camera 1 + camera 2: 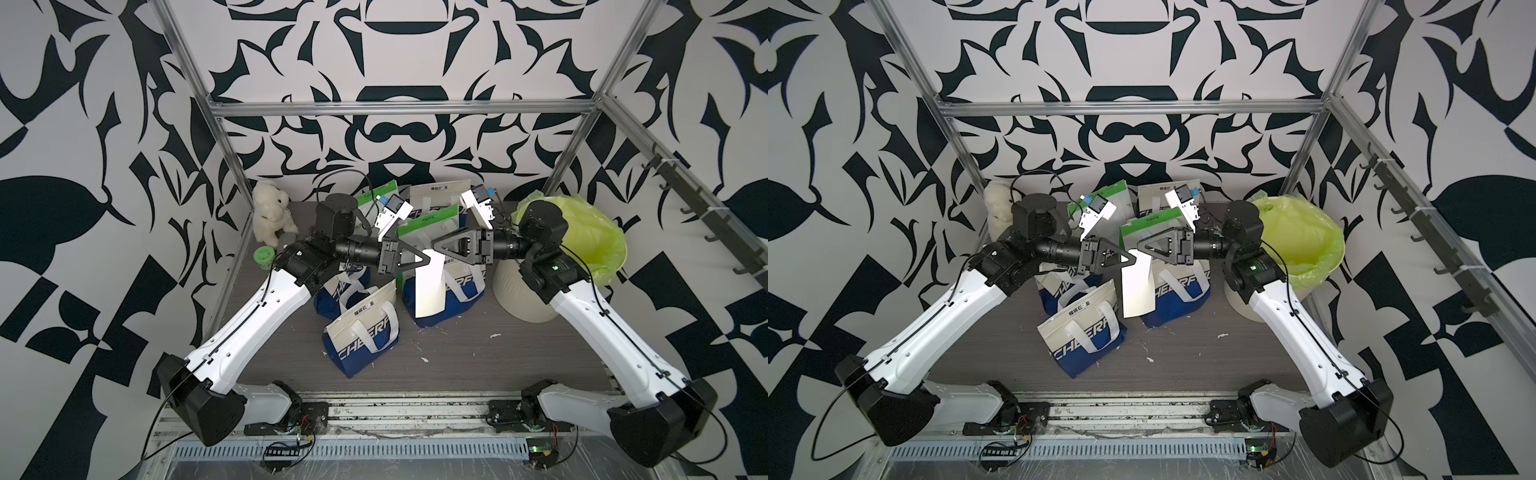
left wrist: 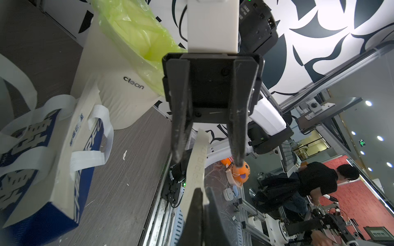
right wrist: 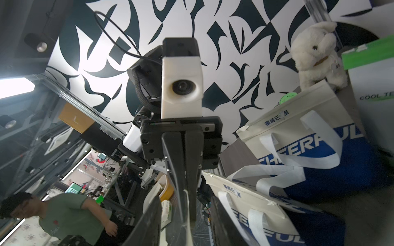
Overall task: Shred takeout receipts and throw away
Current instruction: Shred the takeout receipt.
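At the far left back corner of the desk [image 1: 519, 365] sits one white plush toy [image 1: 272, 216]. One green-lidded tub [image 1: 264, 255] is just in front of it, and both are close to the left frame post [image 1: 230, 166]. The left arm lies over the left bag [image 1: 332, 297], a blue-and-white one that it partly hides. Both top views show four blue-and-white bags: that one, the front bag [image 1: 361, 336], the middle bag [image 1: 453, 297] and the back bag [image 1: 440, 193] by the wall. Two green-and-white bags [image 1: 378, 198] stand among the rear ones. Together they crowd the middle of the desk beneath both grippers.

The left gripper [image 1: 427, 259] has its fingers closed on the top edge of one takeout receipt [image 1: 430, 291], the only one in sight. It hangs in the air in front of the middle bag and covers part of that bag's face. The right gripper [image 1: 434, 244] meets the left one tip to tip. In the left wrist view its fingers [image 2: 179, 136] stand apart with the receipt's edge between them, not pressed on it.

At the right, one cream bin [image 1: 519, 299] with a yellow-green liner [image 1: 590, 245] stands by the right frame post [image 1: 573, 153], partly under the right arm. The front strip of the desk, up to the rail [image 1: 407, 411], carries only a few white scraps [image 1: 424, 359].
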